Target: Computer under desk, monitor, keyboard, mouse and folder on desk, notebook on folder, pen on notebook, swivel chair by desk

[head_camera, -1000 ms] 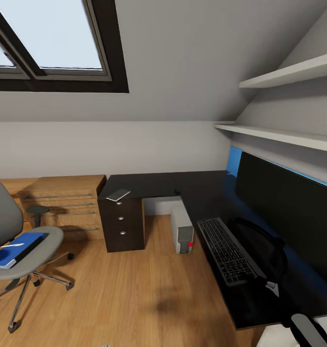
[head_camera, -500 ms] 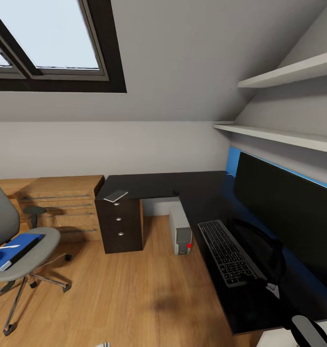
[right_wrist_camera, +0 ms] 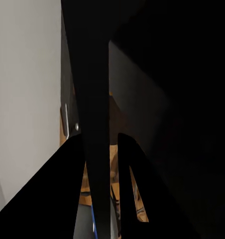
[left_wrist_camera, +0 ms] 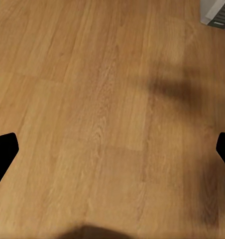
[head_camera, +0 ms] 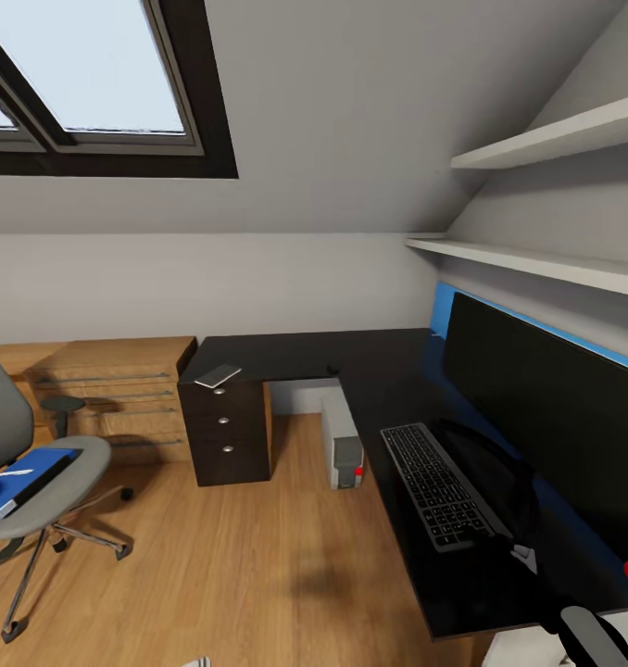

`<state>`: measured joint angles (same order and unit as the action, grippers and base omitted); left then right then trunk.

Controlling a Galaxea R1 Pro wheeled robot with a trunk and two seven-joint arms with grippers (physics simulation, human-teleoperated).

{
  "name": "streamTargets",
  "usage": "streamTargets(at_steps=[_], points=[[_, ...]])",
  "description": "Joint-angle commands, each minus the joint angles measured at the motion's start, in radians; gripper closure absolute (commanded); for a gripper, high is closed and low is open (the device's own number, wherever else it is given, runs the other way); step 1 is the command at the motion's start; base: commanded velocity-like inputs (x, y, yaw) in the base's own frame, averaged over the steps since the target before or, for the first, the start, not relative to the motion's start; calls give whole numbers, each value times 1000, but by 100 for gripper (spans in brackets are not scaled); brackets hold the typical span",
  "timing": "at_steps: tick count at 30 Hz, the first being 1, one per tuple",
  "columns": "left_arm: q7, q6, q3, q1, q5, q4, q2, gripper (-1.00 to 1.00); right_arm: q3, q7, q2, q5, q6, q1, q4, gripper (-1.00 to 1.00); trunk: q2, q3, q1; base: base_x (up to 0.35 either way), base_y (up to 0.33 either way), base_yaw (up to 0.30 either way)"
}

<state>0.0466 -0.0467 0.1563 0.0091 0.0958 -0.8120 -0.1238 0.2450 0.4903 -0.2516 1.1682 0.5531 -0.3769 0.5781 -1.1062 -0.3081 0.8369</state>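
Our left claw (left_wrist_camera: 112,149) hangs with its dark fingers (left_wrist_camera: 3,152) spread wide apart. Our right claw's (right_wrist_camera: 106,199) fingers (right_wrist_camera: 130,194) seem close together, though darkness hides them.

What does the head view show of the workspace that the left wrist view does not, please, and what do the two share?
Head view alone: the desk carrying the keyboard and monitor, the computer under it, and the folder on the swivel chair. Left wrist view alone: the left gripper, fingertips wide apart over bare boards. Both share the wooden floor.
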Motion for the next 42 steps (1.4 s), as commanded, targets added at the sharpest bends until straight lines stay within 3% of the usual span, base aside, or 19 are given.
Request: streamTargets(at_steps=[1, 36, 42], points=[[1, -1, 0, 0, 10, -1, 0, -100, 3, 1, 0, -11, 2, 0, -3, 100, -1, -1, 0, -2, -8, 0], [1, -2, 0, 0, 11, -1, 0, -100, 2, 0, 2, -11, -36, 0, -3, 100, -1, -1, 0, 16, -13, 0], [1, -2, 0, 0, 12, -1, 0, -100, 1, -37, 2, -10, -37, 0, -3, 100, -1, -1, 0, 0, 0, 0]])
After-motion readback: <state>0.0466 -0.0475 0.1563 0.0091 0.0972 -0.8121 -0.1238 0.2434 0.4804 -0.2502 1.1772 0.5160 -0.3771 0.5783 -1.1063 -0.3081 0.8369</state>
